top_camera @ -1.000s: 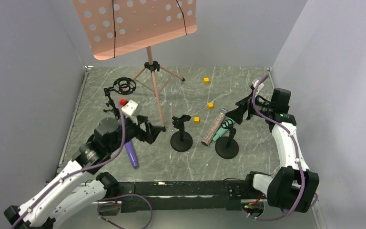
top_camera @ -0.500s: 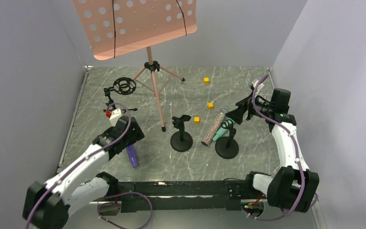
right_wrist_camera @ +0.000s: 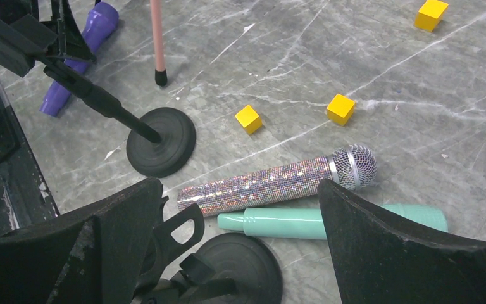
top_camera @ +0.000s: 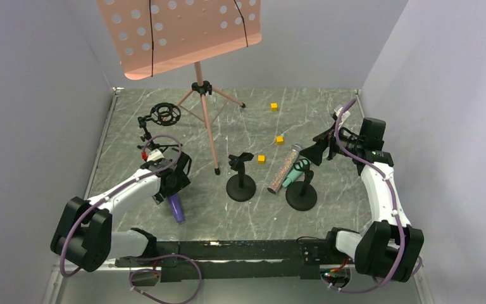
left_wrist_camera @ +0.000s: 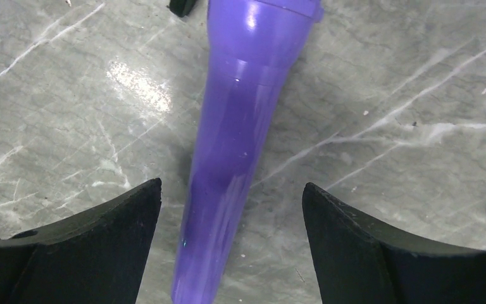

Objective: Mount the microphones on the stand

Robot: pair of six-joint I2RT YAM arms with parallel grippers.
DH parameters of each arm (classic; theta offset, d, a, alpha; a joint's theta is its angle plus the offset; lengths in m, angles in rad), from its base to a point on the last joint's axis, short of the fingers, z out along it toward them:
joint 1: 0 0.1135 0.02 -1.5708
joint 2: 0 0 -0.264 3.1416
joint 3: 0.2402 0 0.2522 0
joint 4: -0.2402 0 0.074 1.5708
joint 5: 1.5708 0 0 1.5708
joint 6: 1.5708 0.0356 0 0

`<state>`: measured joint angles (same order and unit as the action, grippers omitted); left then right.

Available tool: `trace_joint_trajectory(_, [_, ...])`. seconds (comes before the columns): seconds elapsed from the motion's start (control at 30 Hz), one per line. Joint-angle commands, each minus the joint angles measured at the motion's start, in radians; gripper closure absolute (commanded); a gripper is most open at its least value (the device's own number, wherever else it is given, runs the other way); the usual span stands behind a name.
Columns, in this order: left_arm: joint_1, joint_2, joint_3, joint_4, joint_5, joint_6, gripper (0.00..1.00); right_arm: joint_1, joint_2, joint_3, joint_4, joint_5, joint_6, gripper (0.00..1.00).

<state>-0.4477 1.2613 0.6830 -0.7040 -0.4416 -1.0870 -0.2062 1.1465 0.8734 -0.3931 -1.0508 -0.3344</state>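
I am preparing to pick up the purple microphone (left_wrist_camera: 240,126) near the worktop's left edge. My left gripper (left_wrist_camera: 231,183) is hovering over it, wide open and empty; I think lowering and closing comes next.

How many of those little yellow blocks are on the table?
3. The far block lies toward the back wall, the middle block nearer the glittery microphone and its head, the near block beside the central black stand. Others may be hidden.

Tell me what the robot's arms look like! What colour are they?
The left arm and right arm are white tubes with chunky black joints. A purple cable runs along each. The fingers are black and wedge-shaped.
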Motion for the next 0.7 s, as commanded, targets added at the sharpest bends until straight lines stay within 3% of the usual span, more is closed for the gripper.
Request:
trace_joint_trajectory(0.0, [0.019, 0.01, -0.007, 0.001, -0.006, -0.018, 0.14, -0.003, -0.001, 0.033, 0.014, -0.007, -0.028, 0.0])
trace_joint_trajectory(0.27, [0.013, -0.021, -0.084, -0.017, 0.15, -0.033, 0.21, -0.002, -0.005, 0.035, 0.012, -0.003, -0.03, 0.0])
trace_joint_trajectory(0.47, [0.004, -0.057, -0.152, 0.039, 0.179, -0.036, 0.32, -0.002, -0.001, 0.035, 0.013, -0.008, -0.029, 0.0])
trace_joint_trajectory(0.57, [0.003, -0.053, -0.141, 0.051, 0.185, -0.008, 0.5, -0.003, -0.003, 0.034, 0.013, -0.008, -0.027, 0.0])
trace_joint_trajectory(0.67, [0.003, -0.067, -0.129, 0.064, 0.199, 0.037, 0.87, -0.002, -0.007, 0.035, 0.013, -0.007, -0.029, 0.0])
